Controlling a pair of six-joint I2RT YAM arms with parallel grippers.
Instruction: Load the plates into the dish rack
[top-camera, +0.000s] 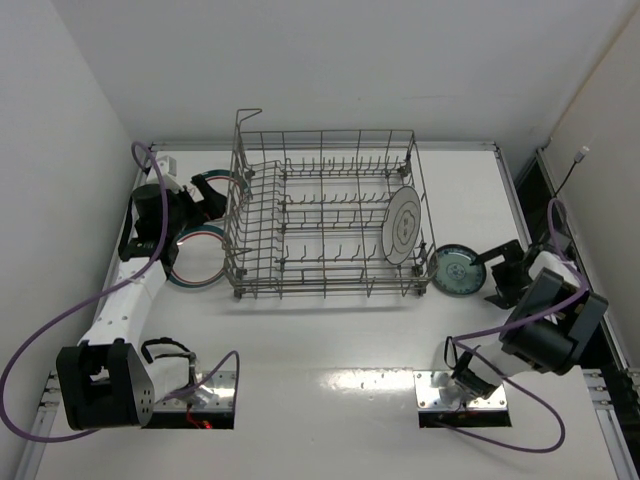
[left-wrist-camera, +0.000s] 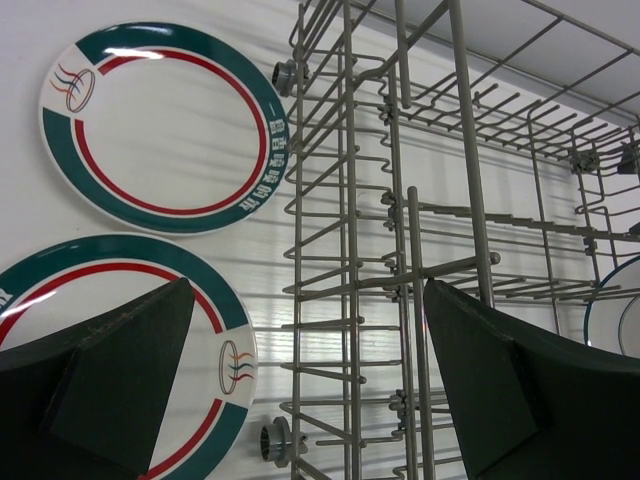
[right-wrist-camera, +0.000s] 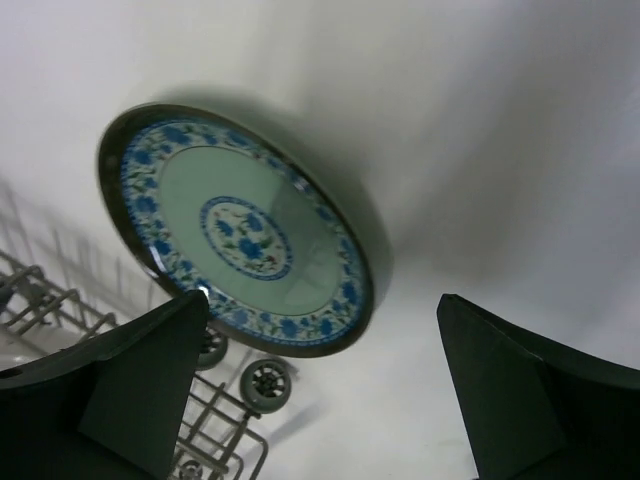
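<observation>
Right wrist view: the right pincer (right-wrist-camera: 322, 305), released, hangs over the teal-blue plate (right-wrist-camera: 240, 225) lying on the table (right-wrist-camera: 480, 150) beside the dish rack (right-wrist-camera: 215, 425); best to straddle its rim clear of that rack.

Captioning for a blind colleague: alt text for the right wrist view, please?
A small round plate with blue flowers lies flat on a white table, just ahead of the open right hand. A corner of the wire dish rack, with small wheels, shows at the lower left.

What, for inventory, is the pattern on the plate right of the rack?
Plate: blue florals on pale green; right wrist view.
</observation>
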